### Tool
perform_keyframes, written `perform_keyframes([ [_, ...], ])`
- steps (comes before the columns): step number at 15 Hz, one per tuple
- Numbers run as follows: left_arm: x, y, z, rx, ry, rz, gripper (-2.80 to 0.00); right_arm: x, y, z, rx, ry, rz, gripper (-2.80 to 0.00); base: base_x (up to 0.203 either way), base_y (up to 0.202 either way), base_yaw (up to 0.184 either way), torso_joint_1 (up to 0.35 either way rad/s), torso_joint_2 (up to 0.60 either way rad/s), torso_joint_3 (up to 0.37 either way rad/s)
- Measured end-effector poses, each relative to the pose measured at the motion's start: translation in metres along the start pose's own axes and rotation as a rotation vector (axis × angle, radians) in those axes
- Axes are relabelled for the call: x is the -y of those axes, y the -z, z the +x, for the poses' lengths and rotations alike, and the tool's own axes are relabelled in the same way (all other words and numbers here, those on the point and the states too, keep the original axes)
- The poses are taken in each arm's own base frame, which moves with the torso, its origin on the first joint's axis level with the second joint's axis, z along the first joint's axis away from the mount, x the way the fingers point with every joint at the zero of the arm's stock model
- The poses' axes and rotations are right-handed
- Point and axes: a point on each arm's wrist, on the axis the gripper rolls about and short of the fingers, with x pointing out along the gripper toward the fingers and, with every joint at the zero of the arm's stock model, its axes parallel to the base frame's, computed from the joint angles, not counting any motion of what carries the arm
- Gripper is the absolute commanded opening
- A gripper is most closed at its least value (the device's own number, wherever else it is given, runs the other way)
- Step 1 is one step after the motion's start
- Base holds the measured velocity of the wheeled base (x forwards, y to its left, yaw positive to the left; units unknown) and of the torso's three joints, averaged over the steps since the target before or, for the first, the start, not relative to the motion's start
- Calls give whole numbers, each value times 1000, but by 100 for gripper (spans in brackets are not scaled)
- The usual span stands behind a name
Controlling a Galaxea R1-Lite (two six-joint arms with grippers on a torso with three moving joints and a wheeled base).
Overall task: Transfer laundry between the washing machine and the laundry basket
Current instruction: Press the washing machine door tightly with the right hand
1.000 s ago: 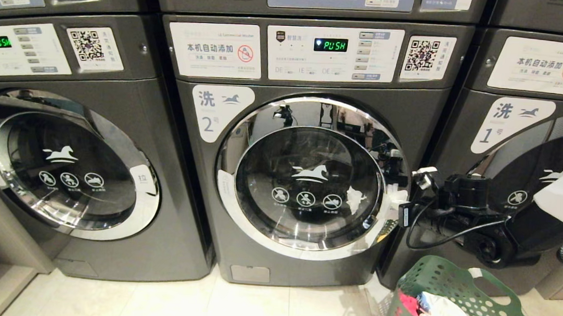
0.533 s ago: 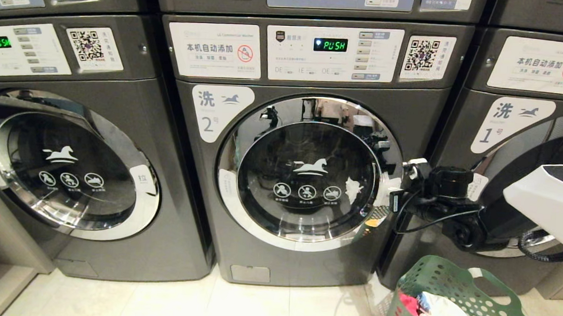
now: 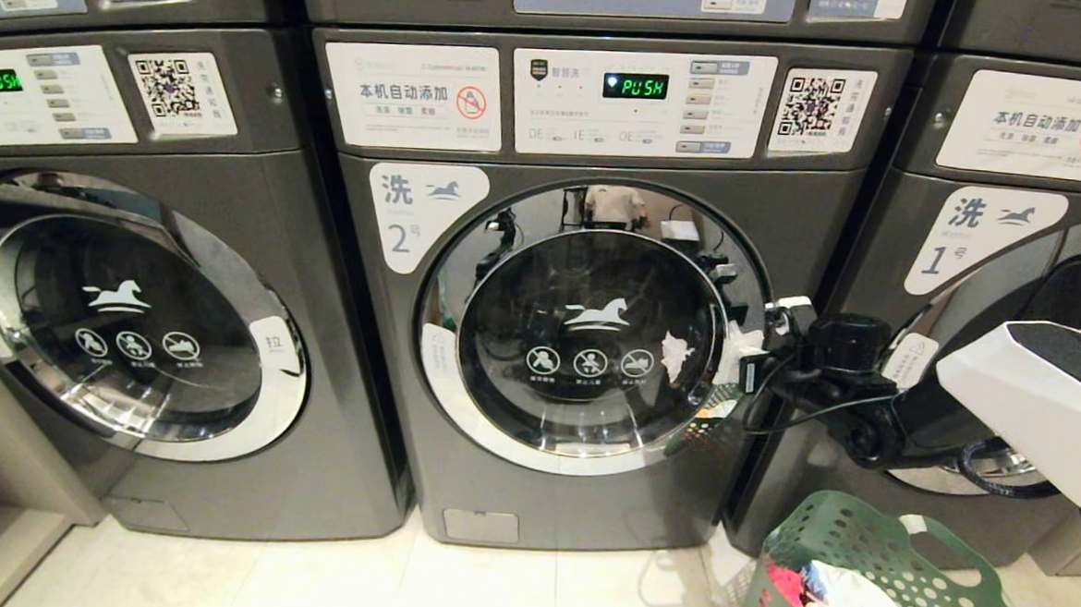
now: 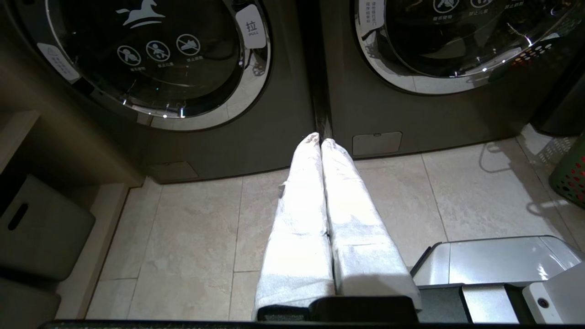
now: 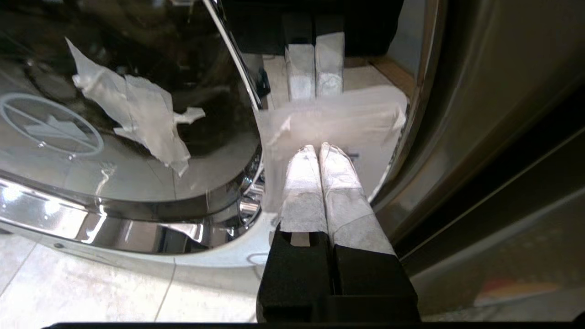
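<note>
laundry: sat in green laundry basket [image 3: 896, 581] on floor, lower right, in front of machine 1; colourful pieces, not countable.
washer door: machine 2 door [image 3: 585, 329] looked ajar at its right edge.
right gripper [image 5: 319, 148]: clenched, tips against white pull tab [image 5: 333, 123] on door rim, nothing grasped.
left gripper [image 4: 321, 139]: clenched, empty, low over floor tiles between machines.
risk: shut tips could slip off the slick chrome rim, door left not fully closed.
risk 2: right arm hung above basket, might knock it.
count: three washers in view, one basket, two grippers.
</note>
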Motion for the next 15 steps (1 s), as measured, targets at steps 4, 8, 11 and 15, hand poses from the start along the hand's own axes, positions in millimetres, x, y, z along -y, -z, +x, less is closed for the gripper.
perform_keyframes([
  [4, 0, -1, -1, 8, -2, 0, -280, 0, 1, 5, 20, 1, -4, -280, 0, 0, 0, 0, 0, 0],
  [8, -1, -4, -2, 33, -12, 2, -280, -1, 7, 9, 27, 1, -3, -280, 0, 0, 0, 0, 0, 0],
  [11, -1, -3, 0, 29, -11, 1, -280, 0, 10, 13, 28, 1, -3, -280, 0, 0, 0, 0, 0, 0],
  [15, -2, -4, 0, 39, -36, -2, -280, -1, 14, 18, 28, 0, 0, -280, 0, 0, 0, 0, 0, 0],
])
